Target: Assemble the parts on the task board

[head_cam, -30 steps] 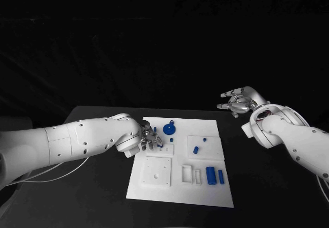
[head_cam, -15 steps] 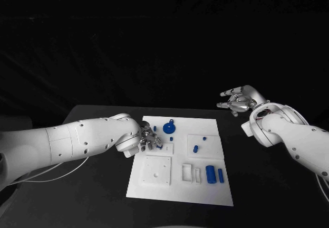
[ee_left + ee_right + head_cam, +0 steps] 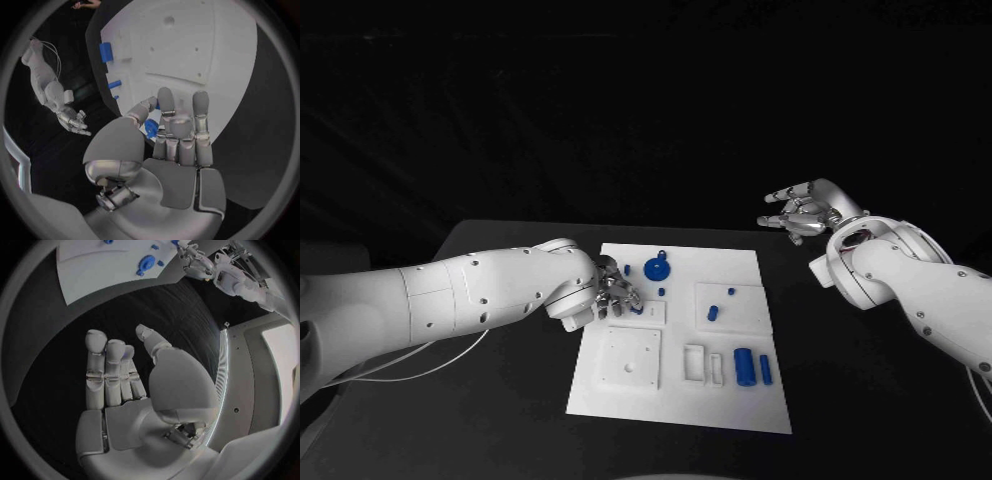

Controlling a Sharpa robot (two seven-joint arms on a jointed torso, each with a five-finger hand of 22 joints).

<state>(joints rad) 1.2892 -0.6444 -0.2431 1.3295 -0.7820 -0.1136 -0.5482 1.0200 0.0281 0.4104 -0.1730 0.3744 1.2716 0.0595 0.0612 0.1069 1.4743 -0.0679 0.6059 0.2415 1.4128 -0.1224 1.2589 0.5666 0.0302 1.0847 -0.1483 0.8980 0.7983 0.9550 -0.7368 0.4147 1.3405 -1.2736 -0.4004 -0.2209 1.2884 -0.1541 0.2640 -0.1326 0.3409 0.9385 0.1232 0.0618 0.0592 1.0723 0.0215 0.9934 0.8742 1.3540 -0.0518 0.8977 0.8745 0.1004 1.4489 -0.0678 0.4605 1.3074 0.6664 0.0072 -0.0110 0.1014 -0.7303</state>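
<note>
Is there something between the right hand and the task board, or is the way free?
Nothing visible blocks it. The right hand is open, raised off the far right side of the task board; between them lies only bare black table. The left hand is at the board's left edge.

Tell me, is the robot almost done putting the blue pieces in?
Not nearly. The left hand is over the task board near a small blue part; whether it holds it is unclear. The right hand hangs open, off the board. The blue cylinder and round blue part lie loose.
</note>
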